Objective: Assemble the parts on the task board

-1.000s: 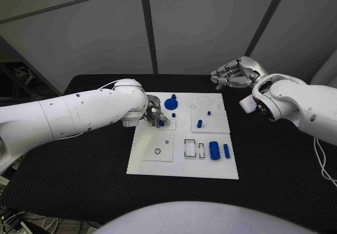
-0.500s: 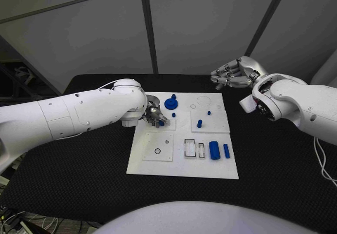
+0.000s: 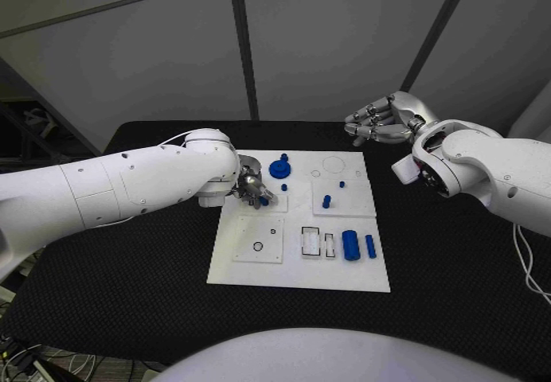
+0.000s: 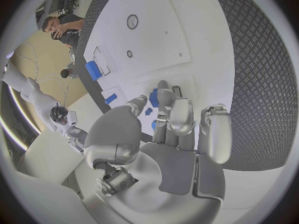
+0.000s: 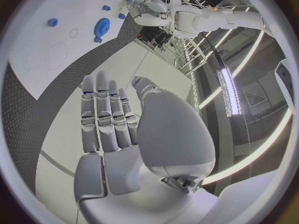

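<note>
On task board [image 3: 298, 270] | small blue part [image 4: 153, 97] | left hand [image 3: 252, 189] pinches it

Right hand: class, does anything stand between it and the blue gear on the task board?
Nothing visible does. The right hand hangs open beyond the far right corner of the task board, holding nothing. The blue gear sits near the board's far edge, with only bare white board and black table between them.
</note>
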Available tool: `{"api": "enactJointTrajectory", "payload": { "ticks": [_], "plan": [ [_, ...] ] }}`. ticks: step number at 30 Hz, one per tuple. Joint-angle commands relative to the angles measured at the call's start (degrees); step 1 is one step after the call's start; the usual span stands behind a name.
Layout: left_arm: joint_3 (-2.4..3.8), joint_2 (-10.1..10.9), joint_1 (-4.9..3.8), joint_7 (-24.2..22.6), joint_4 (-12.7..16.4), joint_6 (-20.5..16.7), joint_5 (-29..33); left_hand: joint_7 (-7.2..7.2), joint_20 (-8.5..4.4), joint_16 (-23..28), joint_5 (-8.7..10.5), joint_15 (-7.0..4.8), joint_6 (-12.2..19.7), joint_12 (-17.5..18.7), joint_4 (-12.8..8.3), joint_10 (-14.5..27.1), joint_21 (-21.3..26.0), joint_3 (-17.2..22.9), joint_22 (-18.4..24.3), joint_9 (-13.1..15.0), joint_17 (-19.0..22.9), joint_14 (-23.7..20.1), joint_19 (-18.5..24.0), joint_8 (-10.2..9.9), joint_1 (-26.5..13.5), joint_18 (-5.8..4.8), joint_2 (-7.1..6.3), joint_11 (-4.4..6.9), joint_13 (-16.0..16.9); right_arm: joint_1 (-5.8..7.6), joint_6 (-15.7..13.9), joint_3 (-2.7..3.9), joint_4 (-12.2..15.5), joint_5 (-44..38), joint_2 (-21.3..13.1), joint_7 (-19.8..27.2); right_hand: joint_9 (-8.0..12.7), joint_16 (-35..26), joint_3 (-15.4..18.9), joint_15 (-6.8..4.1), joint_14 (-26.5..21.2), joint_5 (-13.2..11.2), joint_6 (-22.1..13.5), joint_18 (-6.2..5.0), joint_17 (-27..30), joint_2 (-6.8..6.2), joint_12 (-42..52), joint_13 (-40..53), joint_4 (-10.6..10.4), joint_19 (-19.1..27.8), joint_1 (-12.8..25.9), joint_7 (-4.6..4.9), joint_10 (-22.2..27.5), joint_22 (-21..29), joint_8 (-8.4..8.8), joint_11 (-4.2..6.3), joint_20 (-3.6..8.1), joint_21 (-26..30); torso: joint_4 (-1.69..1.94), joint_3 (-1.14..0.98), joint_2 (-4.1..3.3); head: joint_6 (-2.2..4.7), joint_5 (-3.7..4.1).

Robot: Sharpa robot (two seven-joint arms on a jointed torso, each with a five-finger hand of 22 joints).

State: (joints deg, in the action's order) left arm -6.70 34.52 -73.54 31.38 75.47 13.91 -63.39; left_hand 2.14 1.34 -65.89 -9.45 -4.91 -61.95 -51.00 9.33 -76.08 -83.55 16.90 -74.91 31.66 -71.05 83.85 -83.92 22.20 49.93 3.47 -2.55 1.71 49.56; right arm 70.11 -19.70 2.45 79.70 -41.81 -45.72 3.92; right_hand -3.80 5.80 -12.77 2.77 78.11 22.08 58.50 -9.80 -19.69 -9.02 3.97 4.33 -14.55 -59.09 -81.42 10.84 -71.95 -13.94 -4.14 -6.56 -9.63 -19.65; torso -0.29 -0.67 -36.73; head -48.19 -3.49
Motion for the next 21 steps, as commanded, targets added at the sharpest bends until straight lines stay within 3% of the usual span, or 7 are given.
{"api": "enactJointTrajectory", "payload": {
  "ticks": [1,21],
  "plan": [
    [0.00,-0.11,-0.04,0.50,0.12,0.49,-0.45,-0.01,0.42,0.23,0.18,0.15,-0.62,-0.38,0.15,-0.22,0.39,-0.38,-9.14,-0.08,-0.06,1.71,-1.05,-0.16,-0.27,-1.40,0.30,0.05,0.02,0.12,0.36,0.03,0.02,0.15,0.08,0.35,-0.09,-0.28,0.19,0.27,-0.01,0.15,-0.46,-0.68,0.08,-0.18,-0.13,-0.06,-0.16,-0.21,0.54,-0.11,0.42,0.05,0.22,0.04,-0.06,0.36,-0.06,-0.02,-0.01,0.04,0.00],
    [0.01,-0.87,-0.04,0.50,-0.54,0.41,-0.46,-0.06,0.40,0.22,0.12,0.12,-0.71,-0.56,0.28,-0.33,0.39,-0.70,-9.17,-0.11,-0.08,1.71,-1.07,-0.15,0.06,-1.40,0.63,0.09,0.12,0.12,0.35,0.03,0.05,0.15,0.07,0.31,-0.09,-0.28,0.19,0.27,-0.01,0.15,-0.46,-0.68,0.08,-0.18,-0.13,-0.06,-0.16,-0.21,0.54,-0.11,0.42,0.05,0.22,0.04,-0.06,0.36,-0.03,-0.03,0.00,0.06,0.11]
  ]
}}
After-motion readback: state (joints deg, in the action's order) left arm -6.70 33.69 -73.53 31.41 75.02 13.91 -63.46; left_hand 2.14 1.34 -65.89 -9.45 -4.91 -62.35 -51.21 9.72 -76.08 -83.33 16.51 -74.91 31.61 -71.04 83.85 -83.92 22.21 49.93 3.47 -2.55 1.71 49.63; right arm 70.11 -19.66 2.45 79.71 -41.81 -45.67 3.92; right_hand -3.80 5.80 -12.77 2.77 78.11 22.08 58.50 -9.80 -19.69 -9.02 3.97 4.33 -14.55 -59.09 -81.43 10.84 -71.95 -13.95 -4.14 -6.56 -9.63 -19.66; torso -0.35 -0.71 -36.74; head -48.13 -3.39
